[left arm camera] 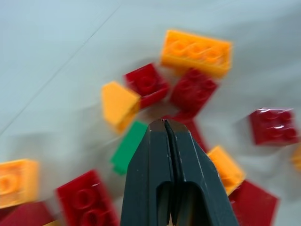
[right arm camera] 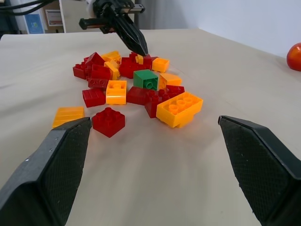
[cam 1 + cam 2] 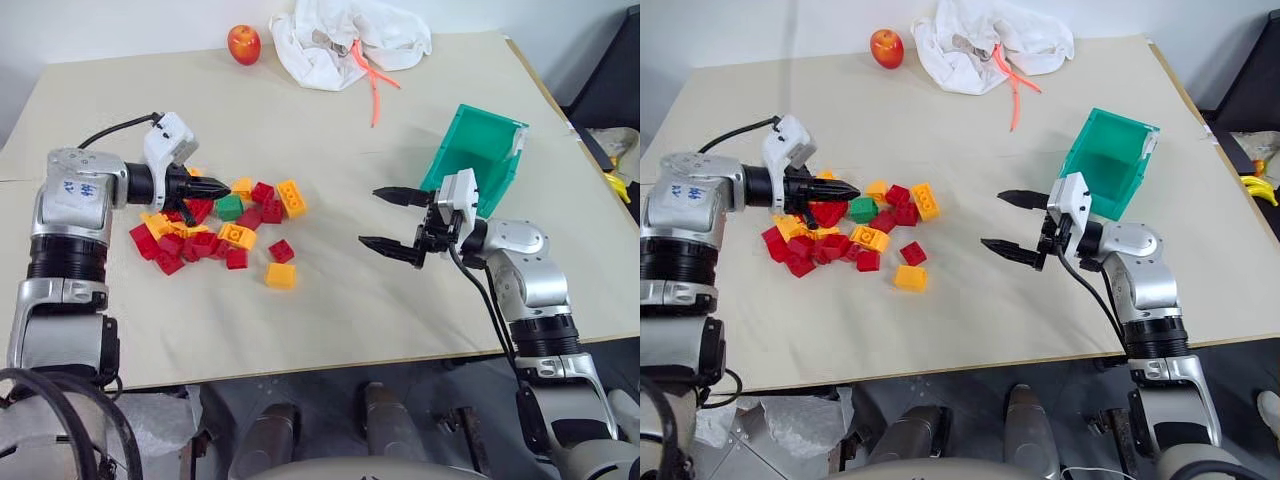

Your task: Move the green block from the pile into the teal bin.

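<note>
Even, bright light covers the pale counter (image 3: 330,290) in both head views, with soft, short shadows under the bricks (image 3: 215,225) at centre left and below the right claw (image 3: 392,222). The apple (image 3: 244,44) at the upper left carries a small highlight. The left wrist view is smeared with blur; its bricks look soft-edged. In the right wrist view the near fingers (image 2: 51,174) are out of focus, the bricks sharp.

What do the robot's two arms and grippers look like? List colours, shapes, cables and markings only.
Both arms are built of silver-grey metallic segments with black ring joints. Each ends in a white housing carrying a gripper of two slim, tapered black fingers: left gripper, right gripper. A black cable loops over the left wrist; another runs down the right forearm. The left arm bears a white label with blue markings. The right gripper's fingers show finely textured inner pads.
</note>
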Robot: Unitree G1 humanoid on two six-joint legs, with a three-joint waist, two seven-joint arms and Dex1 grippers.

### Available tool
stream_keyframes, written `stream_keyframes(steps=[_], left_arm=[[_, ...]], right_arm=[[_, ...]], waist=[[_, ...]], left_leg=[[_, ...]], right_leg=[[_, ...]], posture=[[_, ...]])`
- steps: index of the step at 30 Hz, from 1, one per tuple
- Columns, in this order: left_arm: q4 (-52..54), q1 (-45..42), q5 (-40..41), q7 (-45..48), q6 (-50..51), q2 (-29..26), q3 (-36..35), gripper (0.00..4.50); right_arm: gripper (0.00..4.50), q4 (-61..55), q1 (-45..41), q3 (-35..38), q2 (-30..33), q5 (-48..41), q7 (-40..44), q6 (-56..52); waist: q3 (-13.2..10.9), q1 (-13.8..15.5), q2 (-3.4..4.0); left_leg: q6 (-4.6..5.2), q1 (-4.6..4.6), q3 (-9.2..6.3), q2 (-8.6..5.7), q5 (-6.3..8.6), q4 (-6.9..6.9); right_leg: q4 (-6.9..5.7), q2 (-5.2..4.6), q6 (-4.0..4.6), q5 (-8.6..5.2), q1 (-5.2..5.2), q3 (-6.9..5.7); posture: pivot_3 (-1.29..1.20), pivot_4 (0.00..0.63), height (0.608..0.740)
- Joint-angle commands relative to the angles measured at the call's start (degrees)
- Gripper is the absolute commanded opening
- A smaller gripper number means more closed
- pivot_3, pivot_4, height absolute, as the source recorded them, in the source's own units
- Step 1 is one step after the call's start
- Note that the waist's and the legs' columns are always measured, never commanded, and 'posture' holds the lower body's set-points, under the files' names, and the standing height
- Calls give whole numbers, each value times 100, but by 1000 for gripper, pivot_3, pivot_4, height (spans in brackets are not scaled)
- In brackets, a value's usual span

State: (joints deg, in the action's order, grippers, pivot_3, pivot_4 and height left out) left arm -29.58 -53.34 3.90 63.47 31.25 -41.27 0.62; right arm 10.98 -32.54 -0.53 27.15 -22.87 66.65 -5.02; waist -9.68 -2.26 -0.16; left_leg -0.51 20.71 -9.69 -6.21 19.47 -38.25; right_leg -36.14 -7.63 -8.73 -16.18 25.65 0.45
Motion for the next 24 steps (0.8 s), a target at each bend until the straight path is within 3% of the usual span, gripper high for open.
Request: stream_keyframes(steps=[1, 5, 10, 15, 16, 24], left_arm=[[187, -148, -20, -443, 288, -68, -100, 196], [369, -299, -118, -787, 845, 39, 121, 1163], [1002, -279, -287, -1124, 1617, 138, 511, 2755], [808, -756, -419, -1211, 2588, 239, 1035, 4292], [761, -863, -396, -1232, 2731, 301, 1079, 4467], [42, -1324, -541, -1477, 3312, 693, 1616, 4467]], right_arm=[[4500, -189, -16, 96, -2, -84, -33, 53], [4500, -167, -38, 71, -18, -82, -25, 54], [4500, -110, -109, 59, -12, -71, -10, 46], [4500, 21, -229, 26, 28, -50, 102, 27], [4500, 53, -259, 27, 30, -48, 122, 27], [4500, 287, -503, -18, -1, 13, 207, 57]], waist=[[0, 24, 0], [0, 46, 0], [0, 51, 0], [0, 50, 0], [0, 52, 0], [0, 30, 0]], left_leg=[[0, 0, 0, -1, 0, -2], [0, 0, 1, -3, 0, -3], [0, 2, 0, -3, 0, -3], [0, 2, 1, -4, 0, -6], [0, 2, 1, -3, 0, -6], [0, 1, 2, -4, 0, -5]], right_leg=[[0, 0, 0, 0, -1, 0], [-3, -1, 0, 0, -1, 1], [-3, -2, -1, 0, -1, 1], [-7, -1, -1, 0, -1, 1], [-7, 0, -1, 0, -1, 1], [-6, 0, -1, 0, 0, 1]], posture=[[0, 150, 740], [0, 150, 740], [0, 150, 740], [0, 150, 740], [0, 150, 740], [0, 150, 740]])
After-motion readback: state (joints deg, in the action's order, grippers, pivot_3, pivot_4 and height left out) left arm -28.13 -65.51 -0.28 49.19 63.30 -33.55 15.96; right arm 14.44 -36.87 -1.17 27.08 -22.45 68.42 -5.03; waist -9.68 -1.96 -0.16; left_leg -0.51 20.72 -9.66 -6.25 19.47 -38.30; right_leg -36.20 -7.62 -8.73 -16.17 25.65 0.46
